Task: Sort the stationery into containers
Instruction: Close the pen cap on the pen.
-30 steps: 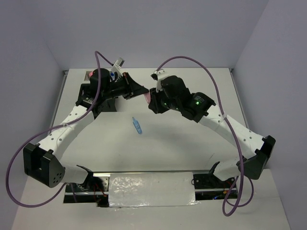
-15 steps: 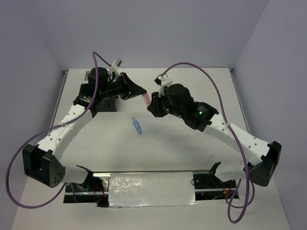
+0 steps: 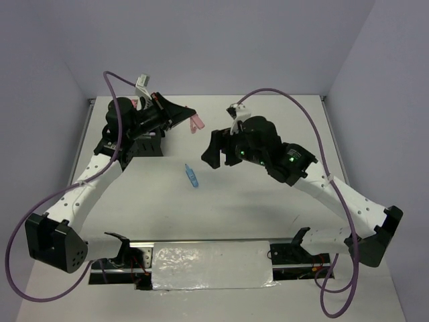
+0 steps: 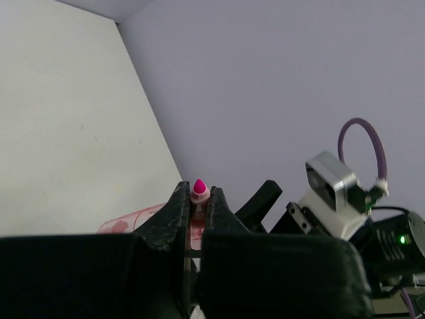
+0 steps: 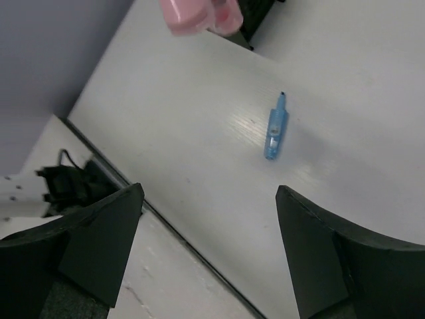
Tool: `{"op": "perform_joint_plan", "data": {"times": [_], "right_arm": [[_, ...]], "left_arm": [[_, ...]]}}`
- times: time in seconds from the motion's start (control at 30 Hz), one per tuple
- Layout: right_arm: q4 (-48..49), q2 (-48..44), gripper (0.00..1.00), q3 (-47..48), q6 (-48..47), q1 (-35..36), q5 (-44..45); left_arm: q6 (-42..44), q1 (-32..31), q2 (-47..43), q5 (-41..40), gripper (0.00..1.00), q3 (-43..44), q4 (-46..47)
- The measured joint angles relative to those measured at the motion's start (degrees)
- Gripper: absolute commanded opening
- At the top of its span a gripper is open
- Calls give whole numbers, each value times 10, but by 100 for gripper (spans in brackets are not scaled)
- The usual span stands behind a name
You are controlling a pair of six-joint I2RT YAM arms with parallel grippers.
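My left gripper hangs above the far left of the table, shut on a small pink highlighter. In the left wrist view the highlighter's pointed pink tip sticks out between the shut jaws of that gripper. My right gripper is open and empty, just right of the highlighter and apart from it. Its wrist view shows wide-spread jaws over bare table, the pink highlighter at the top edge. A small blue stationery piece lies on the table. The black container sits mostly hidden under the left arm.
The white table's left edge and its near rail bound the work area. Grey walls rise behind. A purple cable loops above the right arm, and another arcs over the left wrist.
The right gripper has opened and let go of the pink highlighter. The left gripper has carried the highlighter up and toward the far left.
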Motion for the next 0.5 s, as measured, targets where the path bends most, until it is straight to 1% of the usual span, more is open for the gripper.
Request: {"op": "perform_joint_plan", "data": {"times": [0.07, 0.13, 0.17, 0.23, 0.27, 0.33, 0.37, 0.5], "right_arm": [[23, -9, 85, -1, 39, -25, -33], [66, -20, 83, -14, 86, -62, -71], [89, -26, 79, -26, 111, -81, -89], [141, -37, 77, -57, 165, -115, -119], [160, -38, 73, -69, 185, -127, -130], [186, -33, 70, -77, 222, -138, -155], [201, -26, 64, -77, 238, -139, -167], [271, -5, 59, -77, 289, -139, -217]], "left_arm": [[-11, -2, -8, 1, 0, -14, 19], [-31, -4, -16, 1, 0, -35, 46], [-37, -6, -19, 1, 0, -45, 59], [-51, -9, -22, 1, 0, -56, 72], [-58, -11, -23, 2, 0, -57, 76], [-63, -18, -24, 1, 0, -57, 83], [-65, -21, -25, 1, 0, -57, 87], [-79, -31, -36, 1, 0, -57, 106]]}}
